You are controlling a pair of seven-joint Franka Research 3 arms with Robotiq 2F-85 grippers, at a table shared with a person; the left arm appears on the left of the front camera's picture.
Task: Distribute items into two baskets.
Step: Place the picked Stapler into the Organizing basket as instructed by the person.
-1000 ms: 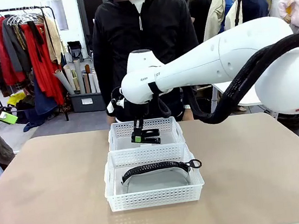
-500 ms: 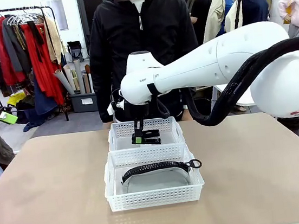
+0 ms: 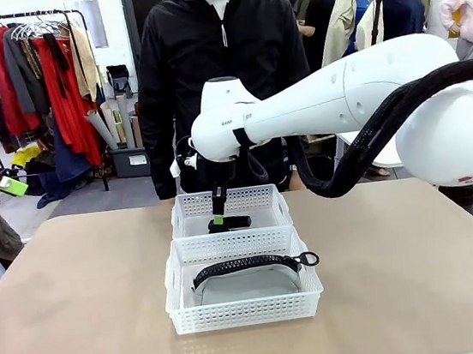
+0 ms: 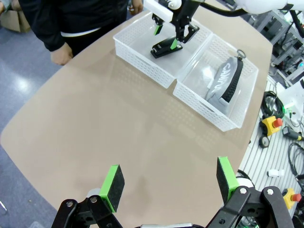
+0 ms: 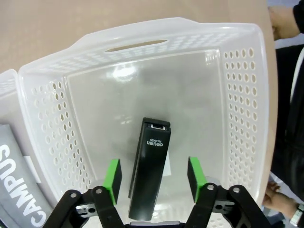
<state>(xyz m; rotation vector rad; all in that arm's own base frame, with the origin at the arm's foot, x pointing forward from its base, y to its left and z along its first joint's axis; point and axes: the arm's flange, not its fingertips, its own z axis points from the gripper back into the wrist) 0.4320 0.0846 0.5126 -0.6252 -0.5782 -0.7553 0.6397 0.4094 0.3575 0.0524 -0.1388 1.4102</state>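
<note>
Stapler (image 5: 151, 170), small and black, lies flat on the clear bottom of the far basket (image 3: 190, 210), roughly mid-floor, slightly toward the basket's left wall in the front view. In the right wrist view it sits between the right gripper's (image 5: 154, 178) green pads (image 5: 113, 175), with a gap on both sides; pads not touching it. Jaws apart, nothing clamped. The right gripper (image 3: 219, 220) hangs inside the far basket, fingers pointing down, just above the stapler (image 3: 232, 222). The left wrist view shows the same: stapler (image 4: 164, 47) on the basket floor, right gripper's fingers straddling it.

Pouch (image 3: 248, 281), flat grey fabric with black zipper and ring pull, lies in the near basket (image 3: 244, 311), filling most of its floor; the ring pull pokes over the right wall. White lettering on the pouch (image 5: 16, 185) shows in the right wrist view.

The two baskets stand touching, long side to long side, along the table's (image 3: 81, 317) centre line, the far one close to the table's far edge, the near one about mid-table.

Left gripper (image 4: 168, 180) is held high above the table's left edge, jaws wide apart, empty, well apart from both baskets.

A person (image 3: 222, 58) in a black jacket stands at the far edge, right behind the far basket.
</note>
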